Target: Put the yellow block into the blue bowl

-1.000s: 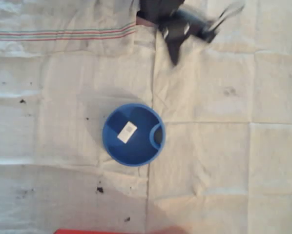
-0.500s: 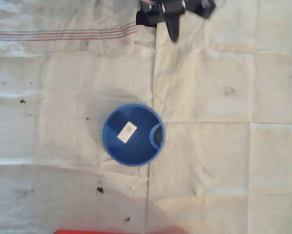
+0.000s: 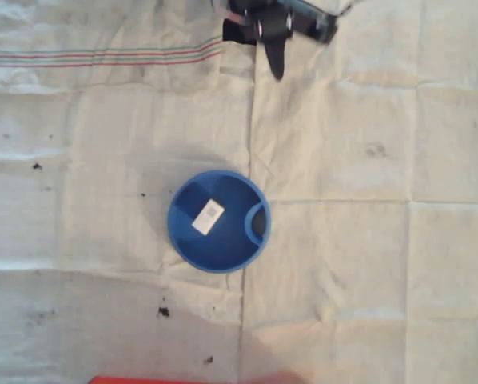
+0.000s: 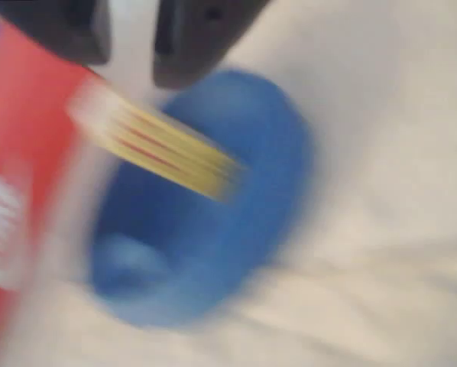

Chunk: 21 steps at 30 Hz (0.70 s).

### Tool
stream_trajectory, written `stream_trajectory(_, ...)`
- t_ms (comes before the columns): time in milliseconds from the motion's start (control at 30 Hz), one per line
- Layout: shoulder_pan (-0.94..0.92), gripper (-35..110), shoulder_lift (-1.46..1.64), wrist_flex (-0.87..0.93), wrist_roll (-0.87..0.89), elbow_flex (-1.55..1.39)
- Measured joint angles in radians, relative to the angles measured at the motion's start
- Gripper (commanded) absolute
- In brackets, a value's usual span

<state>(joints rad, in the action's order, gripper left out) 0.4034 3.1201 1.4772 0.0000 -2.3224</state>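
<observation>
Pincer [image 3: 276, 68] empty, far from blue bowl [image 3: 183, 240]; opening unclear.

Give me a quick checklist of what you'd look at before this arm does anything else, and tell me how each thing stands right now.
1. Yellow block inside the blue bowl: ok, it lies on the bowl's floor in the overhead view.
2. Bowl upright on the cloth: ok.
3. Gripper away from the bowl: ok, it sits at the top edge of the overhead view, well apart from the bowl.
4. Gripper empty: ok, the jaws hold nothing.
5. Jaws open or shut: cannot tell.
6. Wrist view sharp enough to trust: not ok, heavy motion blur.
</observation>
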Motion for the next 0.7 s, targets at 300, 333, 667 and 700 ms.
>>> stream_trajectory(300,0.005,0,0.115,-0.025,0.002,-0.345)
stream_trajectory(333,0.005,0,0.115,-0.025,0.002,-0.365)
stream_trajectory(667,0.005,0,0.115,-0.043,0.002,-0.419)
stream_trajectory(700,0.005,0,0.115,-0.043,0.002,-0.419)
